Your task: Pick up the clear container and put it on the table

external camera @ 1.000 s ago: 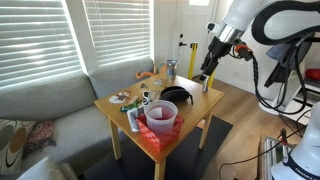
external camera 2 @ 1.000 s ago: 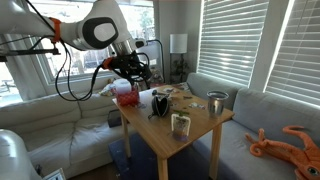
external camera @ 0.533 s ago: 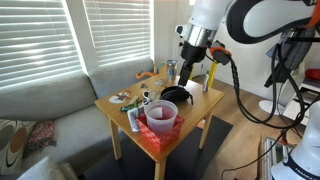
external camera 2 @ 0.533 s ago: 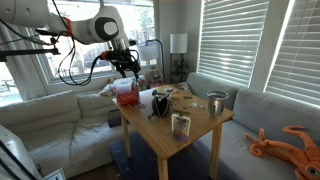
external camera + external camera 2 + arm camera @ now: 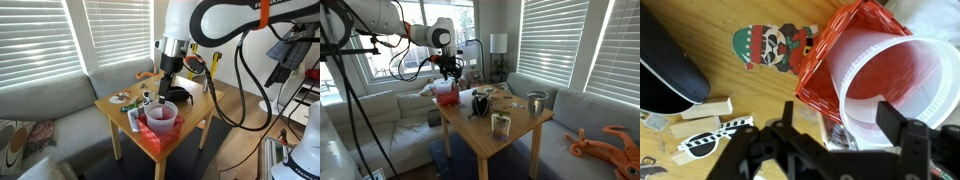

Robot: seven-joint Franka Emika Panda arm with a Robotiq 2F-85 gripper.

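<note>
No words, numbers or brand names can be read in any view. In the wrist view, at about eight o'clock in the picture, a pair of white toy glasses [image 5: 710,140] lying on the tabletop [image 5: 750,90] carries a strip of black-and-white marks. The marks are a pattern of stripes, not print.
</note>
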